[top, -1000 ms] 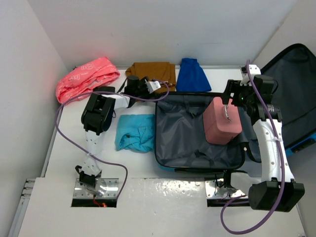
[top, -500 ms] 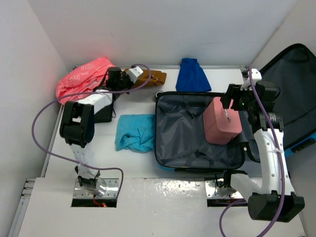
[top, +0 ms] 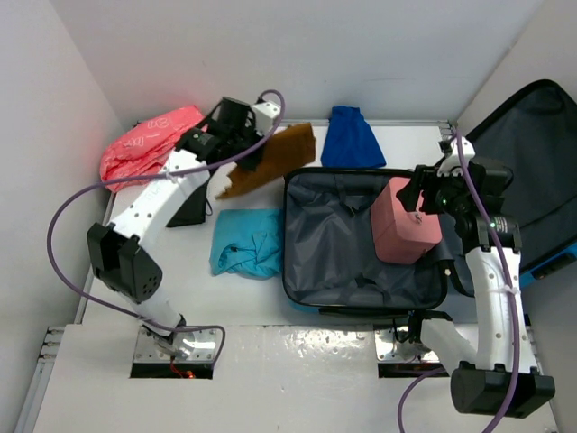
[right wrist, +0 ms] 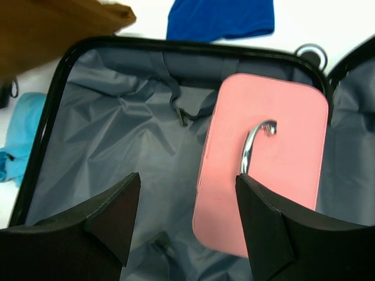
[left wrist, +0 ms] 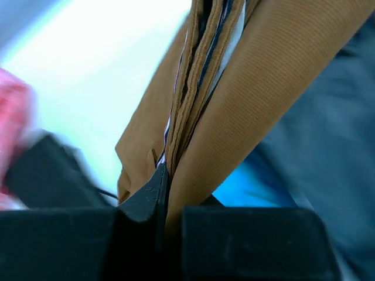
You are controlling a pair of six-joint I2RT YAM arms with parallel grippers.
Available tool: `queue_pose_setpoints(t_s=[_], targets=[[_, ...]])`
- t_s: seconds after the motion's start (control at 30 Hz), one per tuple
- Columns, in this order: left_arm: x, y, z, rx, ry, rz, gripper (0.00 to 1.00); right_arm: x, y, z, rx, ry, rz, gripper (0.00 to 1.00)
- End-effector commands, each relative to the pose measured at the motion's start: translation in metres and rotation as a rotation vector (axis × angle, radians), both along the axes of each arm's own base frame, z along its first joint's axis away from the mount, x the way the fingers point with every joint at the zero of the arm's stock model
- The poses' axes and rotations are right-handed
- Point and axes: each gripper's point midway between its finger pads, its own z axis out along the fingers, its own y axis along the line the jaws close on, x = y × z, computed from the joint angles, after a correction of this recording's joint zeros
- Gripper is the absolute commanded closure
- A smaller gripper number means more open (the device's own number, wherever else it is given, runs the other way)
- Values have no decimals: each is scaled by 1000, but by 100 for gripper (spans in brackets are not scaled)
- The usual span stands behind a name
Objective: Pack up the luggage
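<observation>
Left gripper (left wrist: 161,175) clamped on brown garment (top: 275,158), held aloft. Transfer step. Next: swing over open luggage (top: 334,244), lower, release.

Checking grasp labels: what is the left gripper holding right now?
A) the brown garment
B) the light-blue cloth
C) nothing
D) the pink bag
A: the left gripper is shut on the brown garment, and the left wrist view shows the garment's folded layers clamped between the jaws.
</observation>
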Motion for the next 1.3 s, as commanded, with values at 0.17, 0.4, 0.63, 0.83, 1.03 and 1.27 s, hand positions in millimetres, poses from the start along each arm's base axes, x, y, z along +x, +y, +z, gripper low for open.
queue_pose_setpoints(t_s=[0.17,0.4,0.63,0.83,1.03,1.27], targets=[[-82,-42,44,-348,214,189,100,-21,-1,25,135,13,-5,34],[-146,-115,57,-456,312,-44,100,-31,-13,37,239,35,-48,35],[-163,-173,76,-511,351,-103,100,-43,-21,48,244,29,-72,35],[-171,-215,57,-527,403,-148,100,-51,-21,48,250,31,-71,35],[-165,-259,49,-653,312,-186,100,-61,-18,50,218,17,-67,35],[-162,-307,34,-871,389,-260,100,-67,-23,48,167,15,-87,35]])
